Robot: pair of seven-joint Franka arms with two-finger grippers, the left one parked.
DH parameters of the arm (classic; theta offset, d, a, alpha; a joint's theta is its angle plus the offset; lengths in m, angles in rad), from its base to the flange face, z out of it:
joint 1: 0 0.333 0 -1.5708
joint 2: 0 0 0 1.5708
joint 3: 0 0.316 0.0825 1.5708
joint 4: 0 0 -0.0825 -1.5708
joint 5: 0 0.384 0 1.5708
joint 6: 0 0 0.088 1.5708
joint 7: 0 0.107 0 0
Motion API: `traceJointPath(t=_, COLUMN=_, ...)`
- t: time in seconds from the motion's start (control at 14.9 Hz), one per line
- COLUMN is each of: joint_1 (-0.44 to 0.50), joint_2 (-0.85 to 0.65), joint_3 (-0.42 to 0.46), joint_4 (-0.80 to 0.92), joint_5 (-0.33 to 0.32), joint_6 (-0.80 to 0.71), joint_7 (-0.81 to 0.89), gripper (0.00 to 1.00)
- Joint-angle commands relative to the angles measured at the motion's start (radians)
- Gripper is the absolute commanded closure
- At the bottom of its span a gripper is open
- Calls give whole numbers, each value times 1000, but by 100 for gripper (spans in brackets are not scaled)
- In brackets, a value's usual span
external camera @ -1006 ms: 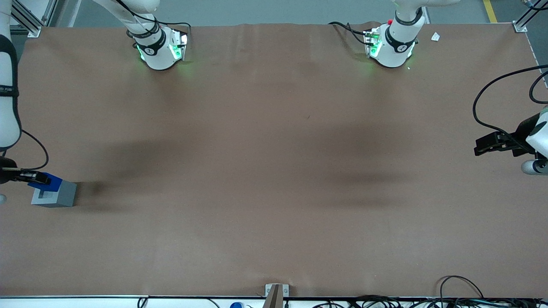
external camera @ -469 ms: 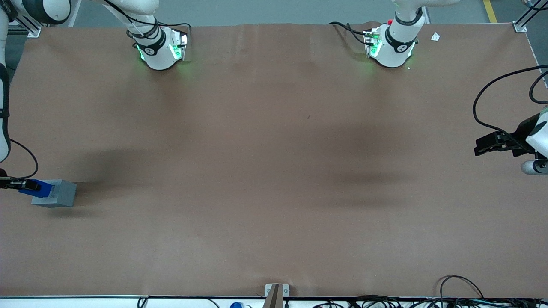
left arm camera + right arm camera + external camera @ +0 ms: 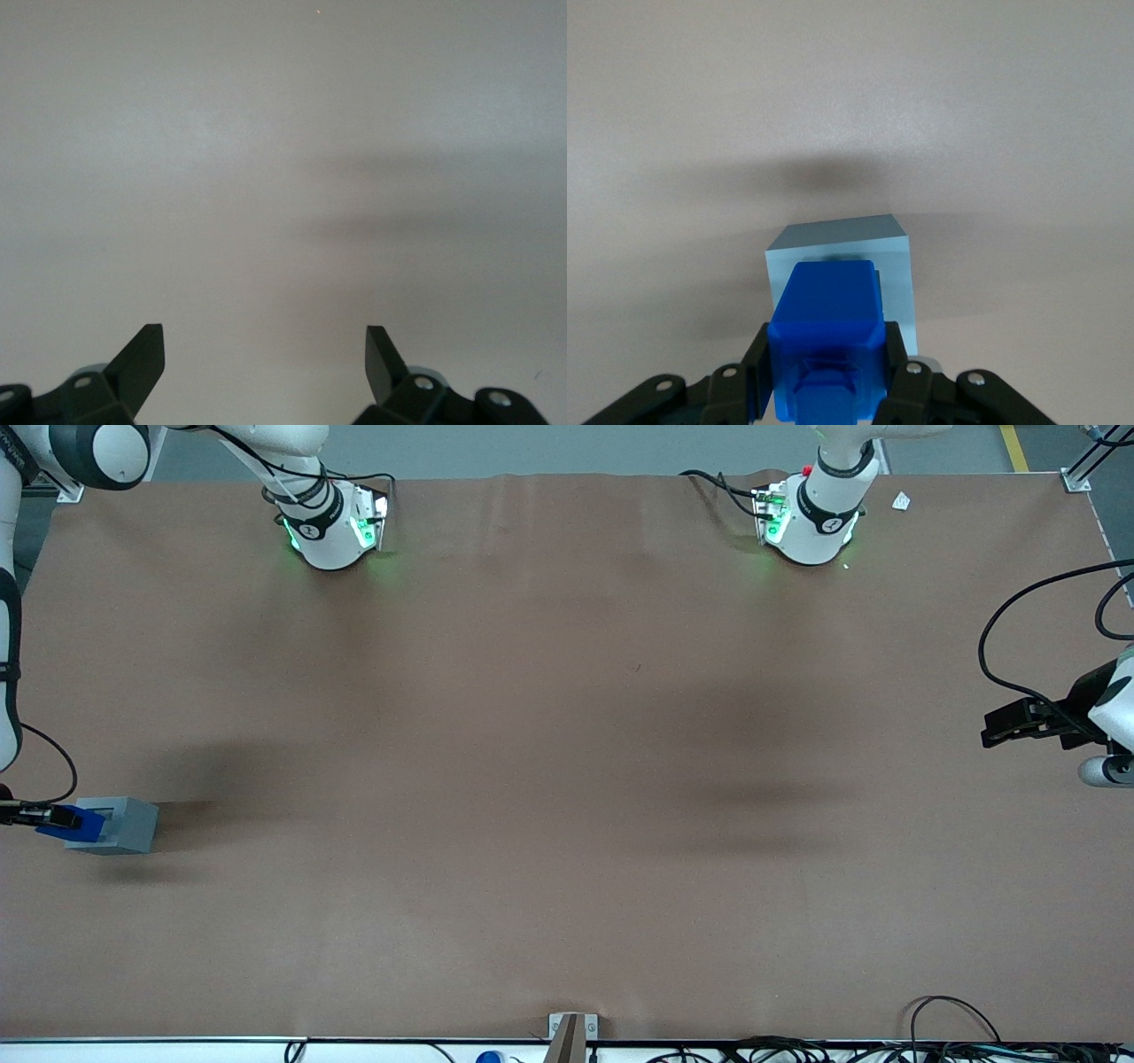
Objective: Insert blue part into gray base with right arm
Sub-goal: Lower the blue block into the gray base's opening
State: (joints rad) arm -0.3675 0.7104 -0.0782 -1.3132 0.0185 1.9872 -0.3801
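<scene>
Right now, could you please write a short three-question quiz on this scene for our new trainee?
1. True or false: the gripper is shut on the blue part.
2. Where is the blue part? A) seated in the recess of the gray base; B) held above the gray base; C) lying on the table.
3. Fill in: the gray base sits toward the ___ arm's end of the table.

Key: 1 true; 2 B; 3 working.
</scene>
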Motion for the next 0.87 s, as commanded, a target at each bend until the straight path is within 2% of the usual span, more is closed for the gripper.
traceJointPath(t=0.0, joint_1=-24, joint_2=17, joint_3=15, joint_4=34, joint_5=-5, joint_6=-44, joint_7=-42, gripper=99)
traceJointPath(t=0.27, joint_1=-28, joint_2=17, joint_3=15, joint_4=29, joint_5=-2, joint_6=-71, joint_7=-75, gripper=99)
traceJointPath(t=0.8, joint_1=-24, joint_2=31, joint_3=15, joint_4=34, joint_5=-6, joint_6=-35, joint_7=-89, gripper=99)
